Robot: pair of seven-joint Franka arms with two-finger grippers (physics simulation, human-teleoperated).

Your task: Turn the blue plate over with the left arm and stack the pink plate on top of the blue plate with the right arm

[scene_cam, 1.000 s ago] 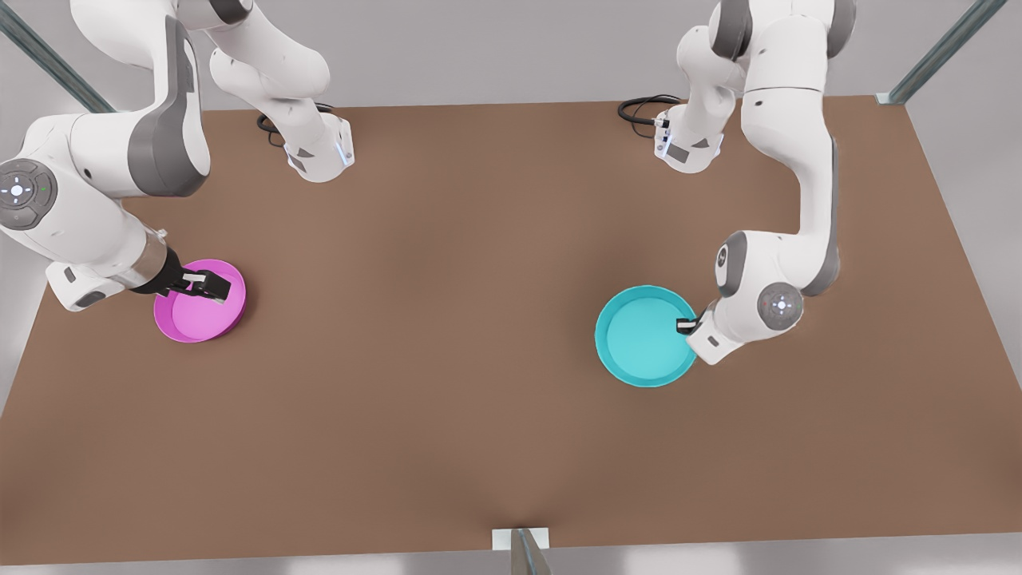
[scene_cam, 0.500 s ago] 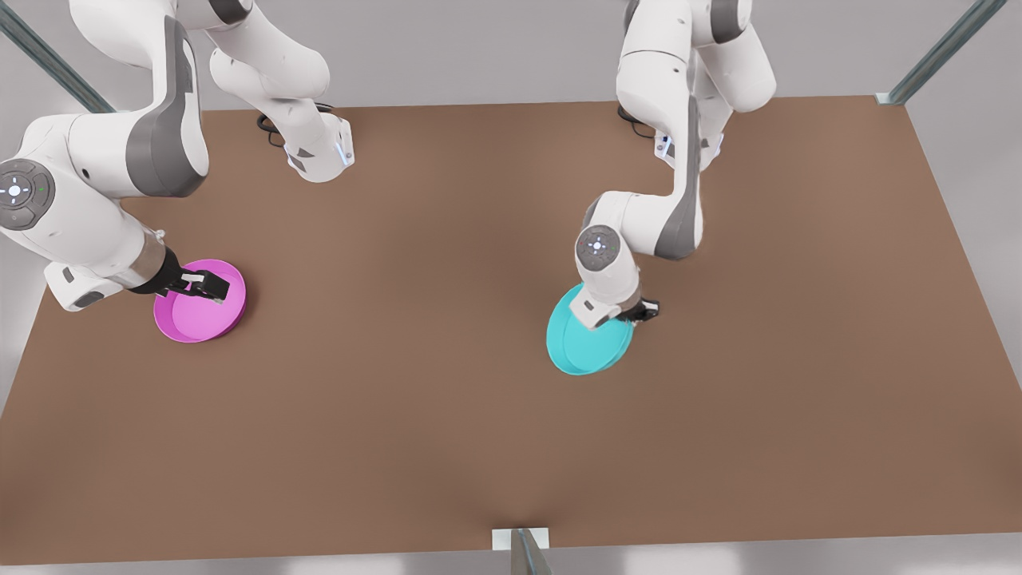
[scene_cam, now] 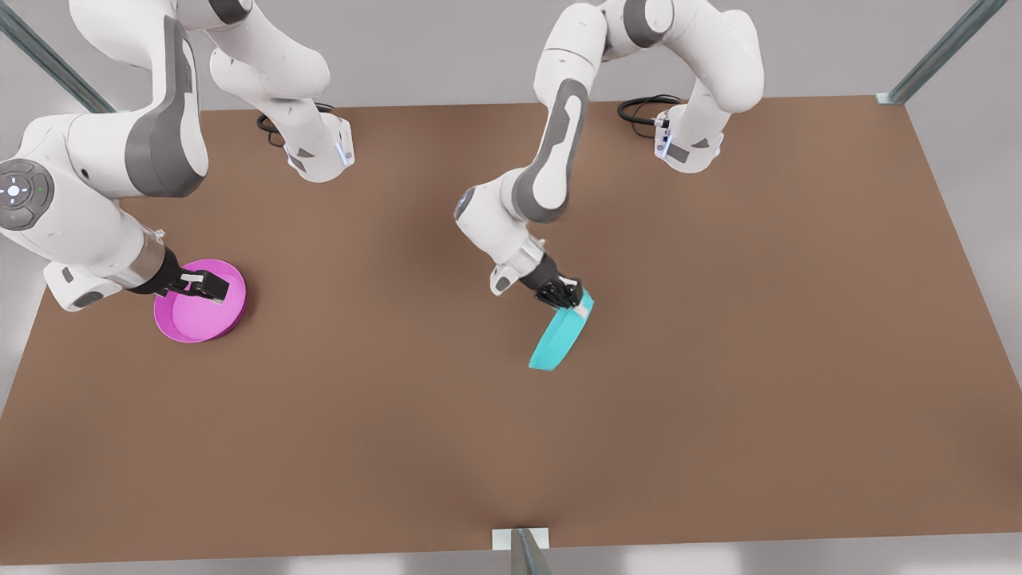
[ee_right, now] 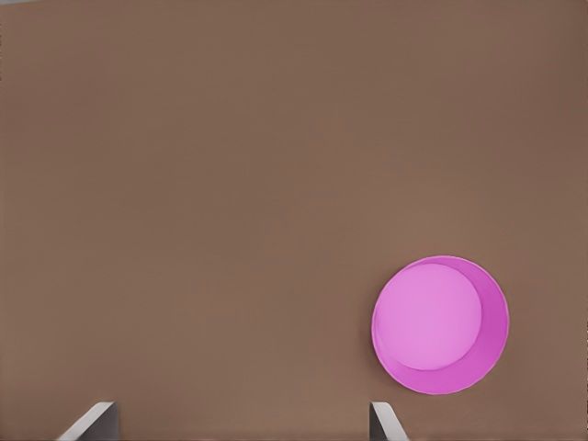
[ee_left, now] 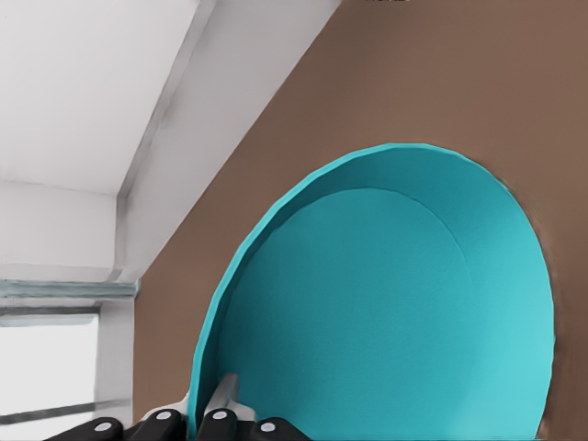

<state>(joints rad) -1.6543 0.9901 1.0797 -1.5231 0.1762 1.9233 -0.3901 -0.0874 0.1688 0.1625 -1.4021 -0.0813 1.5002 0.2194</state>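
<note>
Front view: two plates; one blue plate (scene_cam: 556, 342), one pink plate (scene_cam: 200, 307)

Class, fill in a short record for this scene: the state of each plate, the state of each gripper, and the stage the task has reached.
Blue plate: tilted steeply on edge, held by its rim
Left gripper: shut on the blue plate's rim, mid-table
Pink plate: lying flat, open side up, at the front view's left
Right gripper: open, over the pink plate's rim
Table: brown
Stage: flip not finished, stacking not yet begun
</note>
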